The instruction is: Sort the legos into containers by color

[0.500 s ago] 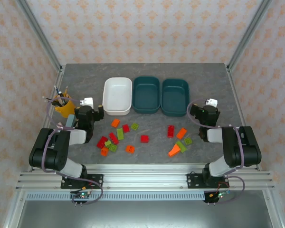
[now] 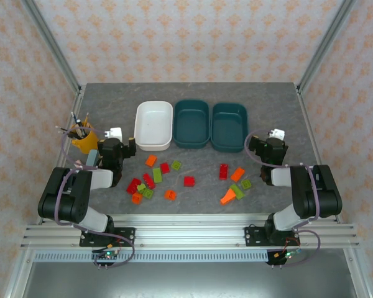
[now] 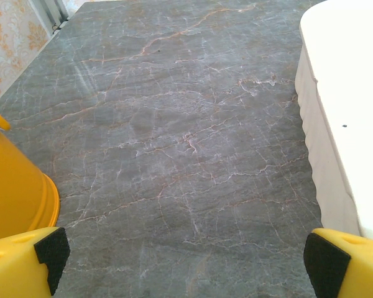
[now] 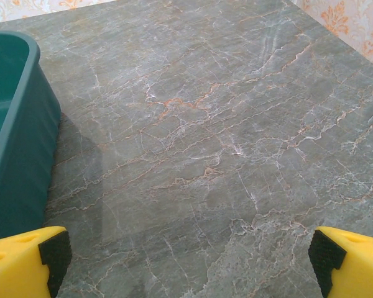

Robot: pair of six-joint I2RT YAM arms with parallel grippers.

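Practically nothing has shifted against the overhead picture from a moment earlier: both arms sit folded in the same spots, and every brick lies where it lay.

The left pincer (image 3: 188,257) stands released. Its yellow fingers are wide apart with only bare desk (image 3: 174,143) between them, and it points into the gap between the yellow cup (image 3: 12,186) and the white tub (image 3: 342,124). The right pincer (image 4: 190,253) is likewise released and grasps nothing. It is aimed at bare desk just right of the right teal tub (image 4: 18,124).

The legos (image 2: 189,181) all lie loose on the desk, on the near side of the tubs, in two scatters. The larger one, of red, orange and green bricks, is close to the left arm; the smaller one is close to the right arm. The white tub, the middle teal tub (image 2: 192,124) and the right teal tub stand in a row at the back and look empty from above.

Judging by this, the sorting has not begun, and the standstill reads as a starting pose. No colour has been given to a tub yet. Both pincers look past the bricks toward the tubs, so the next move probably calls for drawing back and dropping onto a nearby brick. The left arm is best placed for the larger scatter and the right arm for the smaller.
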